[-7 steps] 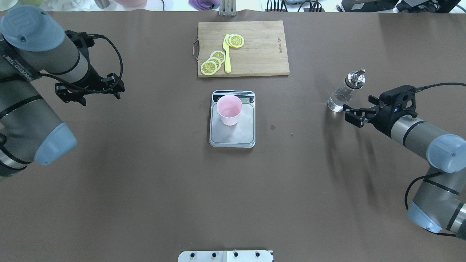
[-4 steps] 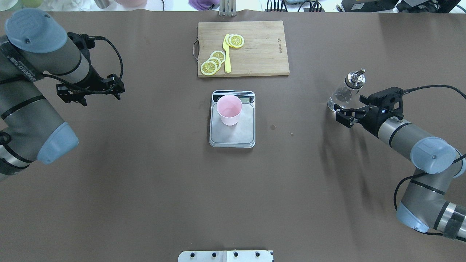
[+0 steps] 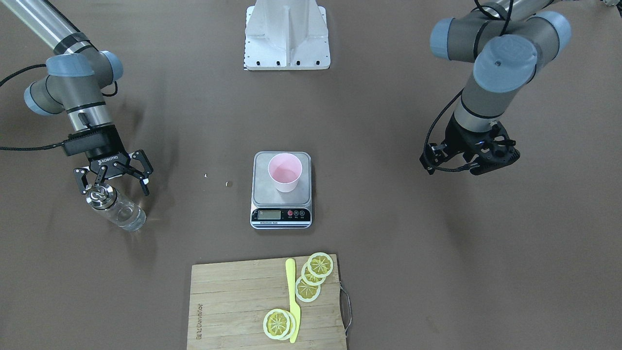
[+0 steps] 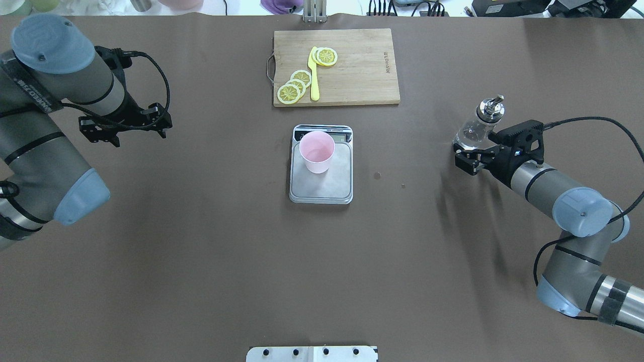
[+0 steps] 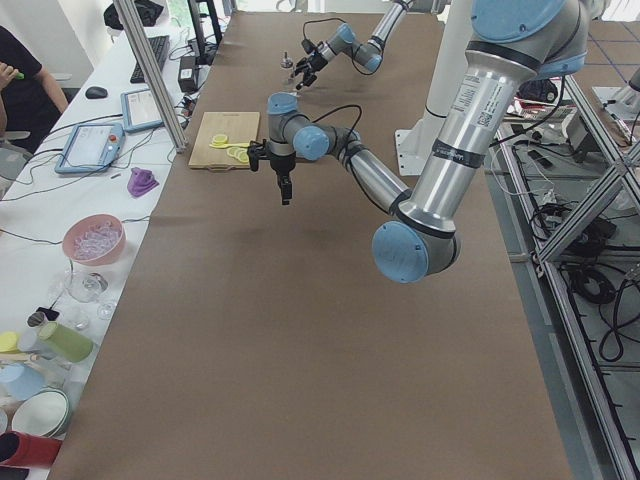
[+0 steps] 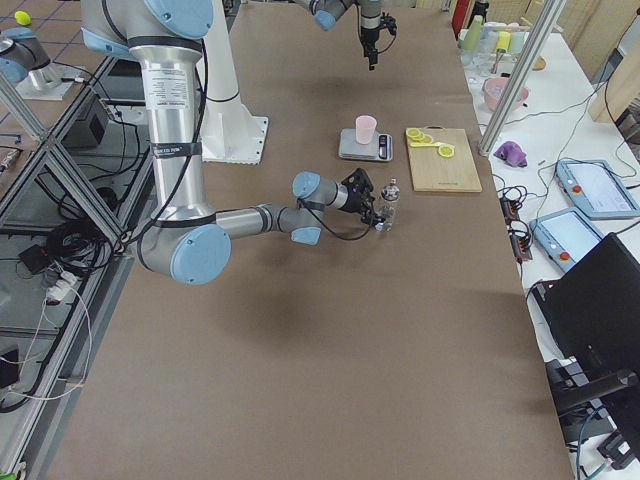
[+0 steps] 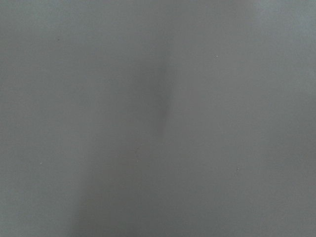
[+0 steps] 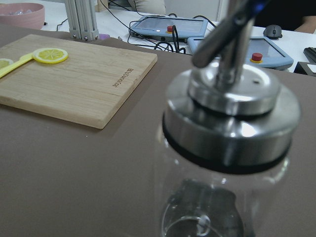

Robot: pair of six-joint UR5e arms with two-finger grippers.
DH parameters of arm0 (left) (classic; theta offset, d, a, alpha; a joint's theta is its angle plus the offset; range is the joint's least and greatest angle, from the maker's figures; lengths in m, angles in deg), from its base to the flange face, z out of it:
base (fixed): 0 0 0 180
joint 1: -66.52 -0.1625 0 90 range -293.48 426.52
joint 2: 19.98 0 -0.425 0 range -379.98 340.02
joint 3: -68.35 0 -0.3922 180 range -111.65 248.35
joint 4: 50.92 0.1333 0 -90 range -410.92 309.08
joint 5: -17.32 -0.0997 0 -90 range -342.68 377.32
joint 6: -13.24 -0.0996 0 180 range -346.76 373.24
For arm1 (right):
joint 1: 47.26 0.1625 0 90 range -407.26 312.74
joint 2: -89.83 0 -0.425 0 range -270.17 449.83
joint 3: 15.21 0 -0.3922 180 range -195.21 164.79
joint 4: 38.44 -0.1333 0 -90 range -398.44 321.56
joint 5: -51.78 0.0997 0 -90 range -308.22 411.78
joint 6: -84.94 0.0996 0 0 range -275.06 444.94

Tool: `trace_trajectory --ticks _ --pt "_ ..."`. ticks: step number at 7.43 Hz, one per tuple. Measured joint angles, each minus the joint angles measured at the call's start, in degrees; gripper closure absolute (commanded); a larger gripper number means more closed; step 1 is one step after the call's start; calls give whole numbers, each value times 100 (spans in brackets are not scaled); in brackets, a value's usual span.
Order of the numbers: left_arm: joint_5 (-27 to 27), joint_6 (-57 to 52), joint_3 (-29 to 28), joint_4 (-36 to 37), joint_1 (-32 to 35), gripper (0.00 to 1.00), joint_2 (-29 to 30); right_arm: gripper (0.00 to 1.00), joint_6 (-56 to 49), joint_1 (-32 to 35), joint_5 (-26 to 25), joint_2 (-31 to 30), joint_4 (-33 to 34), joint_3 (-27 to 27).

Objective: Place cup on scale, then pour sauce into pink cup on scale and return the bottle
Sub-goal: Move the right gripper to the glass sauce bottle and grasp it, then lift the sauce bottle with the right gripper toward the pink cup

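Observation:
The pink cup (image 4: pixel 317 151) stands upright on the scale (image 4: pixel 322 190) at the table's middle; it also shows in the front view (image 3: pixel 285 172) on the scale's steel platform (image 3: pixel 262 194). The clear glass bottle (image 4: pixel 475 128) with its metal cap stands upright at the right. My right gripper (image 4: pixel 465 157) is open, its fingers on either side of the bottle (image 3: pixel 119 211); I cannot tell whether they touch it. The bottle (image 8: pixel 227 148) is large at the right of the right wrist view. My left gripper (image 4: pixel 126 131) is open and empty, above bare table far left.
A wooden cutting board (image 4: pixel 362 65) with lemon slices and a yellow knife (image 4: pixel 314 75) lies beyond the scale. The robot's base plate (image 4: pixel 312 353) sits at the near edge. The left wrist view shows only bare table.
My right gripper has moved in toward the bottle, and its fingers now straddle it. The left arm has shifted slightly. Cup and scale have not moved.

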Motion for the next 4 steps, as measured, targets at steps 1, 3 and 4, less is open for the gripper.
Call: trace_trajectory --ticks 1,3,4 --pt "2 2 -6 -16 0 1 0 3 -75 45 5 10 -1 -26" --pt "2 9 -28 -26 -6 1 2 4 -145 158 15 30 6 -75" --pt "1 11 -43 -30 -7 1 3 4 -149 191 19 77 8 -144"
